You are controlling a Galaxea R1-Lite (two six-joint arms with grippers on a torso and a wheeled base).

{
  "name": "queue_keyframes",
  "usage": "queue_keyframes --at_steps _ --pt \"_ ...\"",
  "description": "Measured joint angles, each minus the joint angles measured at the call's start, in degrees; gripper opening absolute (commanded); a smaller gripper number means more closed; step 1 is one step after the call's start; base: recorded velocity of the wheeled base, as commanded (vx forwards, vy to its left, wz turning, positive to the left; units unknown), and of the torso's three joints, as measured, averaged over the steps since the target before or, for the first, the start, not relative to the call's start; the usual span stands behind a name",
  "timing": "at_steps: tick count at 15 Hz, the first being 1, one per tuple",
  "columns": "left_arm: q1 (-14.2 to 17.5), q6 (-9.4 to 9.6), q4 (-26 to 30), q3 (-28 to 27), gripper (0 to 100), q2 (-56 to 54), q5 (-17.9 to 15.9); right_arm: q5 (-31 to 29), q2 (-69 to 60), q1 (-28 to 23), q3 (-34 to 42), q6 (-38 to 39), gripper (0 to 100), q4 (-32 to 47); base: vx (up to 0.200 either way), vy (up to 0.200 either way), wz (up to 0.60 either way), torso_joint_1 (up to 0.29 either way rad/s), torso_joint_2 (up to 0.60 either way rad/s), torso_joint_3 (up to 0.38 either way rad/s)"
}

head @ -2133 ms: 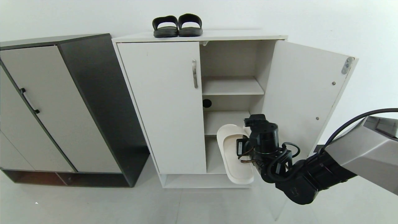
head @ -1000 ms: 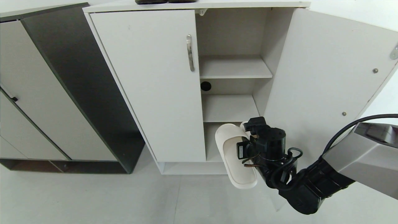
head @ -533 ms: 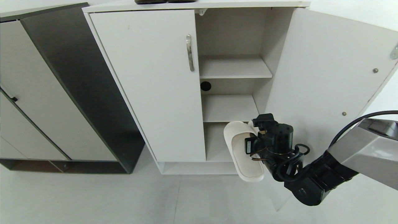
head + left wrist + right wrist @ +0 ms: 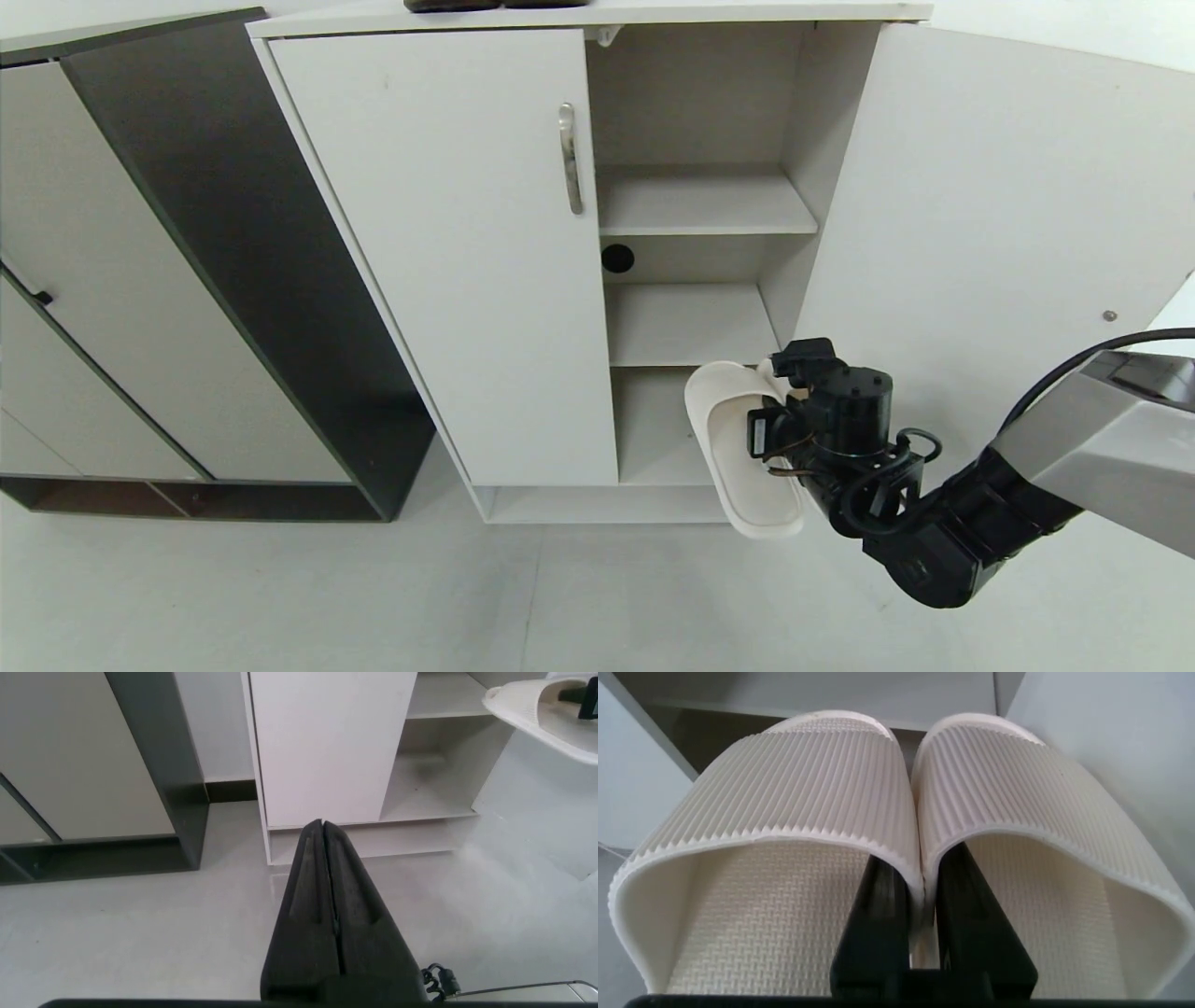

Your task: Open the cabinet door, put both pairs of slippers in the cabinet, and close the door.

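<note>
Grey floor (image 4: 280, 597) across the bottom of the frame, pale wall behind. White cabinet (image 4: 691, 93) stands centre frame. Its left door (image 4: 448, 252) is closed, with a metal handle (image 4: 566, 159) upright near its right edge. Its right door (image 4: 971, 233) is swung wide open toward the right of the frame. Inside are an upper shelf (image 4: 700, 201), a middle shelf (image 4: 686, 322) and a bottom compartment (image 4: 649, 429), all bare.

White slippers (image 4: 738, 457) are at lower centre-right, in front of the bottom compartment's opening, off the floor and not on any shelf. They are side by side, toes toward the cabinet.

Right gripper (image 4: 922, 915) grasps the pair: one finger inside each slipper, pinching the two touching inner walls together.

Black slippers (image 4: 453, 5) sit on the cabinet top, cut by the upper edge of the frame.

Left gripper (image 4: 322, 835) hangs over bare floor, well apart from the slippers, fingers pressed together with nothing between.

Dark grey cabinet (image 4: 233, 233) stands at left of frame, beside the white one.
</note>
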Motion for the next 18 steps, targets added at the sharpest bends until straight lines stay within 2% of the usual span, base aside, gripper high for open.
queue_keyframes --at_steps 5,9,14,17,18 --pt "0.0 0.0 0.0 0.0 0 0.0 0.0 0.0 0.0 0.3 -0.2 0.0 0 0.1 0.0 0.0 0.0 0.0 0.0 0.0" --pt "0.0 0.09 0.0 0.0 0 0.0 -0.1 -1.0 0.0 4.4 -1.0 1.0 0 2.2 0.0 0.0 0.0 0.0 0.0 0.0" --pt "0.0 0.52 0.0 0.0 0 0.0 -0.2 -7.1 4.3 7.4 -16.2 7.8 0 15.8 0.0 0.0 0.0 0.0 0.0 0.0" --pt "0.0 0.69 0.0 0.0 0 0.0 -0.2 -10.1 8.3 7.6 -21.2 8.7 0 17.3 0.0 0.0 0.0 0.0 0.0 0.0" --pt "0.0 0.69 0.0 0.0 0 0.0 -0.2 -10.4 9.2 7.6 -21.8 8.7 0 17.2 0.2 0.0 0.0 -0.002 0.01 0.007"
